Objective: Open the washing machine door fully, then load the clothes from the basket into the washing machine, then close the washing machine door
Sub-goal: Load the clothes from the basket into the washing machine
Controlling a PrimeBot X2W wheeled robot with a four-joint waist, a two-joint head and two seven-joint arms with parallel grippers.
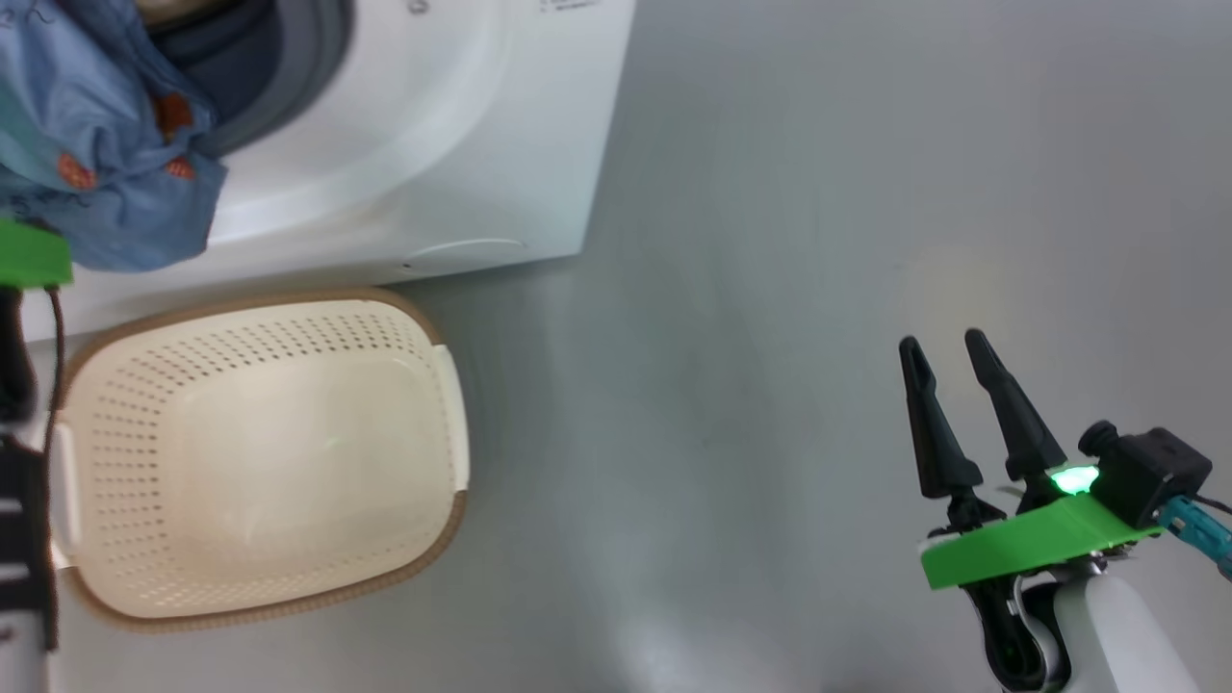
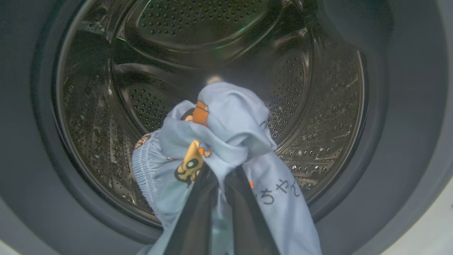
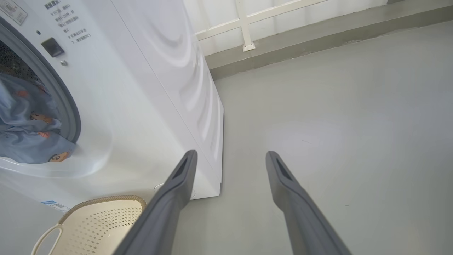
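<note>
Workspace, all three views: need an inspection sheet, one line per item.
Surface: grey floor, smooth and glossy.
Job's things: washing machine with its opening uncovered and steel drum visible; basket on the floor in front of it, nothing inside; blue bear-print cloth hanging at the drum mouth.
Clutter: nothing seen.
Tools: left tool shut on the blue bear-print cloth; right tool open, holding nothing, over the floor.
Cables: dark cable along the left arm; teal cable at the right wrist.
Surroundings: white railing beyond the machine.
</note>
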